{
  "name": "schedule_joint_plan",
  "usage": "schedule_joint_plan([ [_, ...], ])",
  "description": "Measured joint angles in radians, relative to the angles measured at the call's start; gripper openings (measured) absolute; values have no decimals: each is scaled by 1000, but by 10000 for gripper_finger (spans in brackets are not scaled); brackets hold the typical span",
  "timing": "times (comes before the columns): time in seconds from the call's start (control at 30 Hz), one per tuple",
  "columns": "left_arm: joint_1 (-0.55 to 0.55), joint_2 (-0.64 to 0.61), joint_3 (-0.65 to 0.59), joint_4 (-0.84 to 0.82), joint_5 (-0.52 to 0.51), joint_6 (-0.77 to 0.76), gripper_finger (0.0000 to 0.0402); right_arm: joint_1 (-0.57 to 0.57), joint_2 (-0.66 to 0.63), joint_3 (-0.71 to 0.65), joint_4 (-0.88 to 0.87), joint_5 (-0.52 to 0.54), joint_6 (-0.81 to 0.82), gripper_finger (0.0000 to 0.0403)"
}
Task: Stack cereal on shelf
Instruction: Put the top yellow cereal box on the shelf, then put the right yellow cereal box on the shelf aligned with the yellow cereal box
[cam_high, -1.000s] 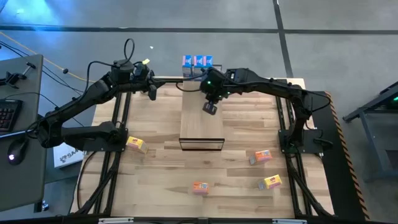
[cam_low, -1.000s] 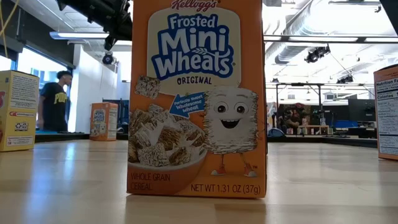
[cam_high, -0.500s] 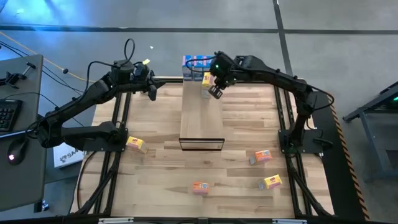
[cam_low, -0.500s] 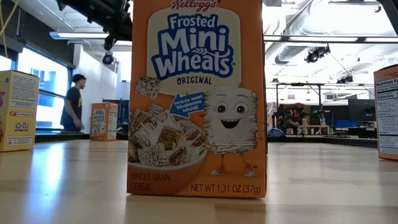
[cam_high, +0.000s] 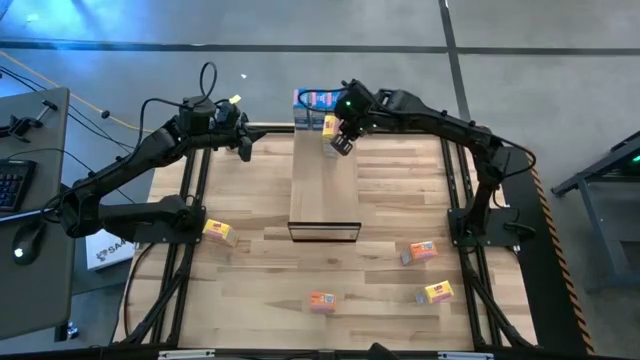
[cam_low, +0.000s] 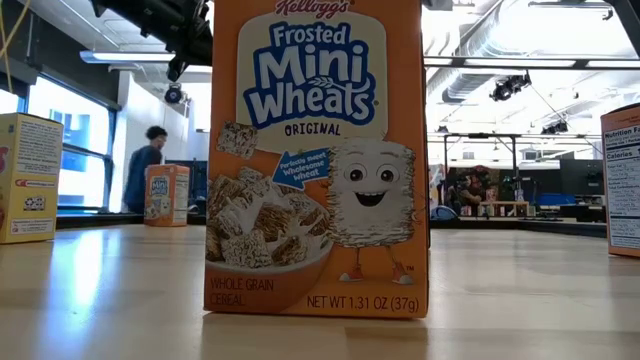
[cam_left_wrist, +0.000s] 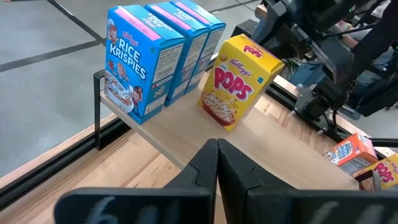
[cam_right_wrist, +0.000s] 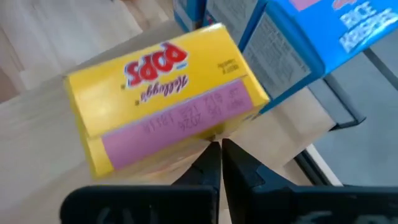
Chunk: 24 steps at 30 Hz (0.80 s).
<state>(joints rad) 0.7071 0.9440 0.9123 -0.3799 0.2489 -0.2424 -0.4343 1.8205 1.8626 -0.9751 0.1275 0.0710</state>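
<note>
At the far end of the shelf (cam_high: 323, 180), the right hand (cam_high: 340, 145) hangs just beside the yellow Pops box (cam_high: 329, 126), its fingers (cam_right_wrist: 211, 163) drawn together with nothing between them, their tips close against the box's top edge. That box (cam_left_wrist: 239, 81) stands upright on the shelf plank, a little turned, next to three blue Rice Krispies boxes (cam_left_wrist: 163, 53) lined up side by side at the shelf's end. The left hand (cam_high: 243, 150) waits over the table's far left part, beside the shelf, its fingers (cam_left_wrist: 217, 165) pressed shut and empty. Farther out on the table (cam_high: 260, 270), loose cereal lies scattered: a yellow box (cam_high: 219, 232) near the left arm's base, an orange box (cam_high: 421, 251) near the right arm's base, another orange box (cam_high: 321, 300) at the near edge, and a yellow box (cam_high: 437, 293) to its right. Beyond the table, a person (cam_low: 146, 168) shows in the low view.
</note>
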Motion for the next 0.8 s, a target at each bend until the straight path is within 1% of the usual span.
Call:
schedule_joint_plan([
  [0.23,0,0,0,0,-1,-1,0,0,-11,0,-1,2,-1,0],
  [0.33,0,0,0,0,-3,-1,0,5,-70,0,-39,-9,48,0],
  [0.4,0,0,0,0,-3,0,0,18,-126,0,-105,-28,111,0],
  [0.5,0,0,0,0,2,8,0,74,-201,0,-237,-37,262,0],
  [0.6,0,0,0,1,5,9,0,177,-264,1,-365,-48,469,0],
  [0.7,0,0,0,1,6,9,0,323,-293,1,-471,-40,735,0],
  [0.8,0,0,0,1,13,10,0,491,-298,1,-518,-27,1034,0],
])
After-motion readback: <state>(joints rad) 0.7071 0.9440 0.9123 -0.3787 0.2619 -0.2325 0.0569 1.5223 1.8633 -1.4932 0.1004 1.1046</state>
